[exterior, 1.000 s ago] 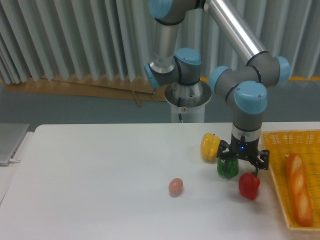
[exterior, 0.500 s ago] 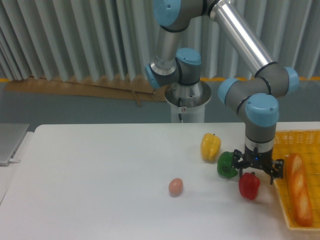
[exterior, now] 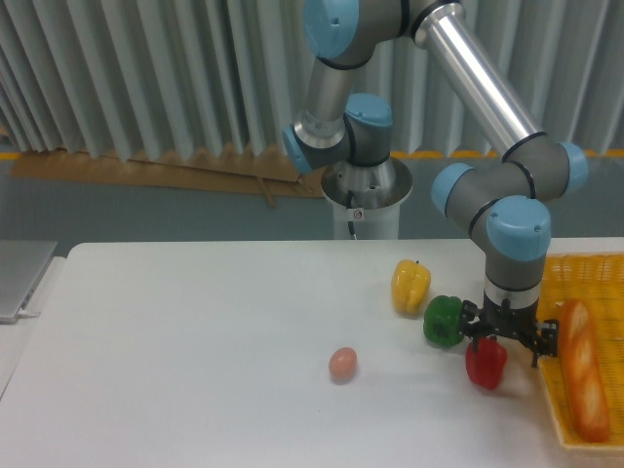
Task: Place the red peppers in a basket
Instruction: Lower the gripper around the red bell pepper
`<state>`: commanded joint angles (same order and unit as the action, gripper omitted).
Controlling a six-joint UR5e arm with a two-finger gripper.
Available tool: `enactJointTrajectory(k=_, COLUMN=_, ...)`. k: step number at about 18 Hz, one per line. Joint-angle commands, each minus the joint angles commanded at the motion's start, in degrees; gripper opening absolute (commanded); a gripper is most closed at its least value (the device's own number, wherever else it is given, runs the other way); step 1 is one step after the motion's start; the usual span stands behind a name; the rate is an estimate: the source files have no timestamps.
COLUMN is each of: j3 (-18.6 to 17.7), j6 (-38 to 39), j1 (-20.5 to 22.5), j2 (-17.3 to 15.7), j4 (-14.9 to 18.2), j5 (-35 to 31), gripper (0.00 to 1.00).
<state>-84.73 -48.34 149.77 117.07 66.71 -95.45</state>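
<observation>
The red pepper [exterior: 485, 364] stands on the white table, right of centre near the front, just left of the basket [exterior: 547, 270]. The basket is yellow-orange and woven, and it lies along the table's right edge. My gripper [exterior: 505, 344] points straight down, directly above the red pepper and slightly to its right. Its black fingers are spread open around the pepper's top and are not closed on it. The gripper hides the pepper's stem.
A green pepper [exterior: 444, 321] sits right beside the red one on its upper left, with a yellow pepper [exterior: 410, 285] behind that. A small pinkish egg-shaped object [exterior: 342, 364] lies mid-table. A bread loaf [exterior: 583, 369] lies in the basket.
My gripper has moved right from above the green pepper and come down over the red pepper. No object has shifted.
</observation>
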Motion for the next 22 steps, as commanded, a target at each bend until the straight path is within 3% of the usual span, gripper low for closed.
enactJointTrajectory(k=10, j3=-0.09, j6=-0.09, j1=-1.32, j2=-2.1, j4=0.26, j5=-0.09, gripper=1.0)
enactJointTrajectory(k=22, j3=-1.23, j6=-1.76, j1=-0.97, j2=-0.18, j4=-0.62, j5=0.0, gripper=1.0)
